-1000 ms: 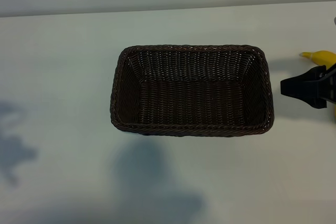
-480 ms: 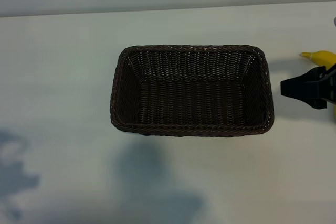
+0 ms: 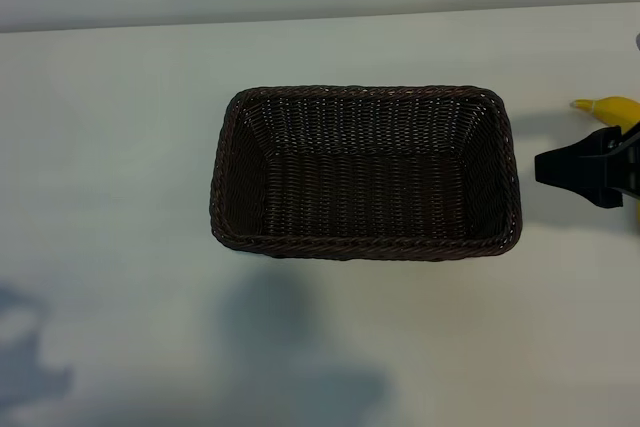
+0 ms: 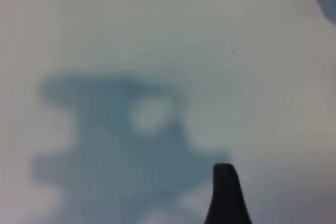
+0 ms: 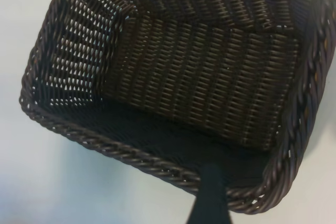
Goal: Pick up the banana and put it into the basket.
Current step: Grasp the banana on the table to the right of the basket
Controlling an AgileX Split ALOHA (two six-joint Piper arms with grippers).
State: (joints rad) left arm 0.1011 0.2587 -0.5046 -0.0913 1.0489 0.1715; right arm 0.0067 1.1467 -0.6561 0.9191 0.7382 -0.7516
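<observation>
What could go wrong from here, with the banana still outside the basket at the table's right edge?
1. The banana lies at the exterior view's right edge, mostly hidden behind the right gripper; a grasp there may land near its thin stem end and slip.
2. The basket has raised sloping walls; a low carry from the right could catch its rim and push it.
3. The left gripper shows only above bare table, so it looks unlikely to steady the basket.
</observation>
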